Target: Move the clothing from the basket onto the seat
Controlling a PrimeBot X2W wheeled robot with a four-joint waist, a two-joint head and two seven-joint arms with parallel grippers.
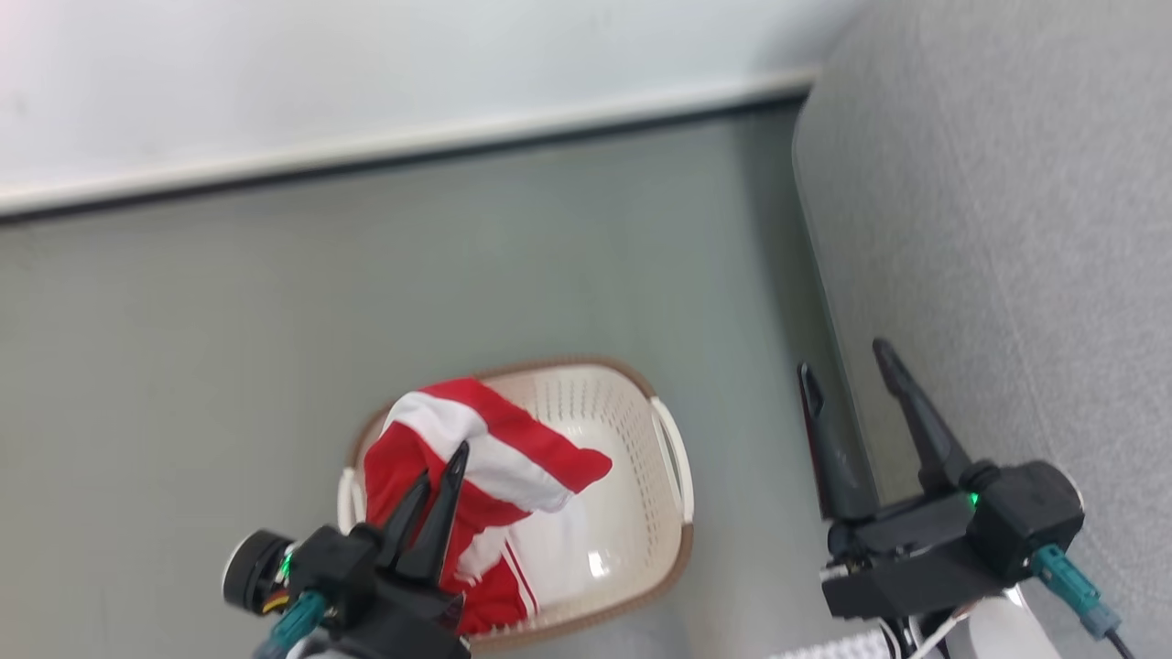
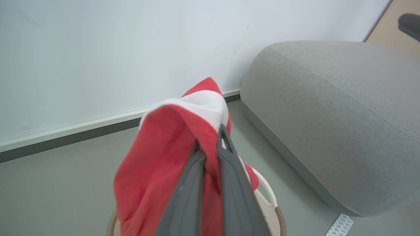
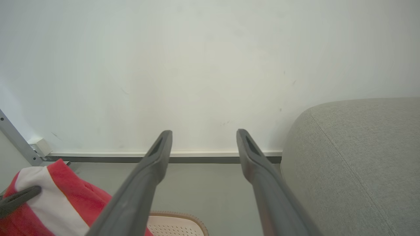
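Garment of red-and-white fabric [image 1: 499, 448] pinched in closed left gripper [image 1: 442, 462] above cream perforated basket [image 1: 641, 430]; right gripper [image 1: 845, 359] splayed wide, empty.

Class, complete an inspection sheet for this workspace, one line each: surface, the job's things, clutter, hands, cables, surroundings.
Surface: smooth grey floor.
Job's things: red-and-white clothing lifted above the cream basket, its lower part hanging into it; grey seat to the right of the basket.
Clutter: patterned white strip on the floor beside the seat.
Hands: left hand shut on the clothing; right hand open and empty, over the seat's edge.
Cables: teal-plugged cable at the right wrist.
Surroundings: pale wall with white skirting.
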